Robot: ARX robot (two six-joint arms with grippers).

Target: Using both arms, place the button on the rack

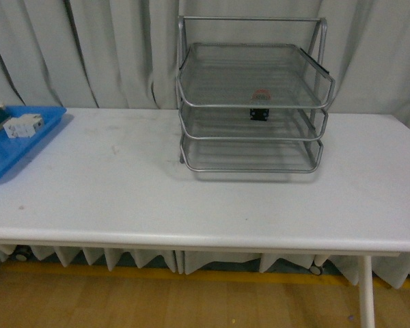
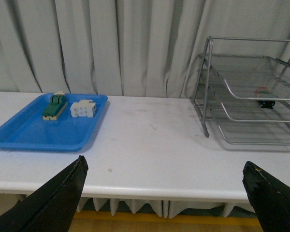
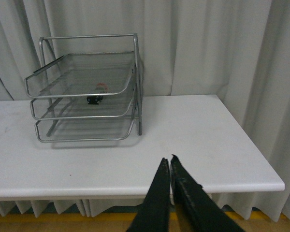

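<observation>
Button [image 1: 260, 109] sat on the rack's [image 1: 251, 102] middle tier, red cap up. Rack stood at the back of the white table [image 1: 191, 198]. Left pincer [image 2: 164, 193] was wide apart, holding nothing; right pincer [image 3: 170, 166] was closed together, empty. Both hung at the table's front edge, well apart from the rack.

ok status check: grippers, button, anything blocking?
Left gripper open, empty, pulled back from table. Right gripper shut, empty. Button sits on middle tier of rack. Nothing in the way.
</observation>
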